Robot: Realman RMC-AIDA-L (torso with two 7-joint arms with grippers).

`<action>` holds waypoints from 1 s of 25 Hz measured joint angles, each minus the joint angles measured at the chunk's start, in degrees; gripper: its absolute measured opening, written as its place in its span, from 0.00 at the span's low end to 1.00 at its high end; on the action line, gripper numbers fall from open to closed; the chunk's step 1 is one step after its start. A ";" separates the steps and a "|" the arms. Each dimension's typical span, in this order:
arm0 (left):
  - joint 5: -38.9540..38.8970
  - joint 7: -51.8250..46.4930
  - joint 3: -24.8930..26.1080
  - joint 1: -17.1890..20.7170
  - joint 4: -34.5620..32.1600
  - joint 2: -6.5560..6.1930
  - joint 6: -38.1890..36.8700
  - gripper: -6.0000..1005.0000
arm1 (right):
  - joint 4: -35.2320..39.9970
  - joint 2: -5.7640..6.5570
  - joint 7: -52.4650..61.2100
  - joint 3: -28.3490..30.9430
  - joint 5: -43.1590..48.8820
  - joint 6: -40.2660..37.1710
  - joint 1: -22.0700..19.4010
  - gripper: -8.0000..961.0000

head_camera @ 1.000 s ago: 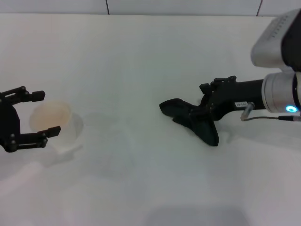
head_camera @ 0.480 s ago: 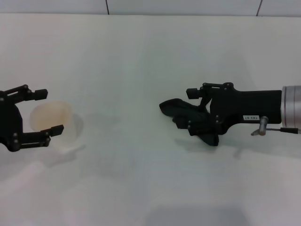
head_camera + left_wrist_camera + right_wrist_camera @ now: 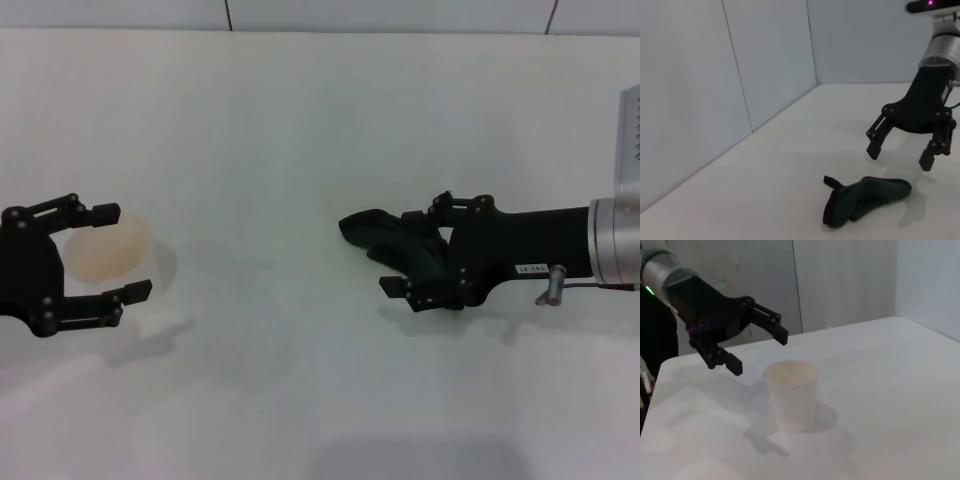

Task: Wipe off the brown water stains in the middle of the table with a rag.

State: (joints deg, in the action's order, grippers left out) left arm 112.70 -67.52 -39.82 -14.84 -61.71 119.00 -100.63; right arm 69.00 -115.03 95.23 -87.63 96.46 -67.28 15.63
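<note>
**A:** Right side, fingers first?

**B:** I see the right gripper (image 3: 412, 252) with its black fingers (image 3: 877, 145) spread apart, nothing between them. In the left wrist view the tips hang just above the small, lumpy, matte black rag (image 3: 865, 197), not touching it. From the head camera the gripper overlaps the rag (image 3: 385, 235), one finger on each side of its near end. The rag lies flat on the smooth, plain white table (image 3: 320, 130), right of centre.

**A:** Left?

**B:** Left gripper (image 3: 112, 252) is also wide open, gripping nothing. It sits at the table's left side, level with the top of the white paper cup with the tan inside (image 3: 105, 250). In the right wrist view it (image 3: 761, 351) is raised near the rim of the upright cup (image 3: 791, 395), jaws clear of it.

**A:** Stain?

**B:** I can't pick out any brown water stains in the middle of the table from any camera. Only faint greyish shadows on the surface between cup and rag.

**A:** Arms?

**B:** Right arm comes in low from the right edge, silver wrist behind the black gripper body.
</note>
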 joint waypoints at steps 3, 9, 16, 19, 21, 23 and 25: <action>-0.56 0.06 -0.01 0.35 0.19 0.00 -0.51 0.86 | -0.01 -0.01 0.01 0.27 0.04 0.03 0.02 0.88; -1.33 0.48 -0.01 0.79 0.28 0.00 -0.71 0.86 | 0.01 -0.02 0.01 0.11 0.09 -0.37 0.11 0.88; -1.35 0.34 -0.08 1.23 0.28 0.09 -1.32 0.86 | 0.05 -0.02 0.26 -0.48 0.14 -0.65 0.01 0.88; -1.36 0.09 -0.06 1.26 0.28 0.09 -1.57 0.86 | 0.07 0.00 0.69 -0.70 0.14 -0.69 0.00 0.88; -1.42 0.01 -0.01 1.30 0.28 0.09 -1.58 0.86 | 0.11 0.03 0.74 -0.70 0.14 -0.70 0.00 0.88; -1.44 -0.02 0.00 1.30 0.28 0.09 -1.59 0.86 | 0.19 0.04 0.74 -0.58 0.14 -0.71 0.01 0.88; -1.45 -0.02 0.01 1.30 0.28 0.09 -1.59 0.86 | 0.23 0.06 0.74 -0.54 0.14 -0.70 0.04 0.88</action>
State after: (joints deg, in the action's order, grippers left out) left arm 111.26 -67.55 -39.81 -13.54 -61.43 119.09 -102.22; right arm 69.23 -114.97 95.97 -88.16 96.60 -67.98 15.67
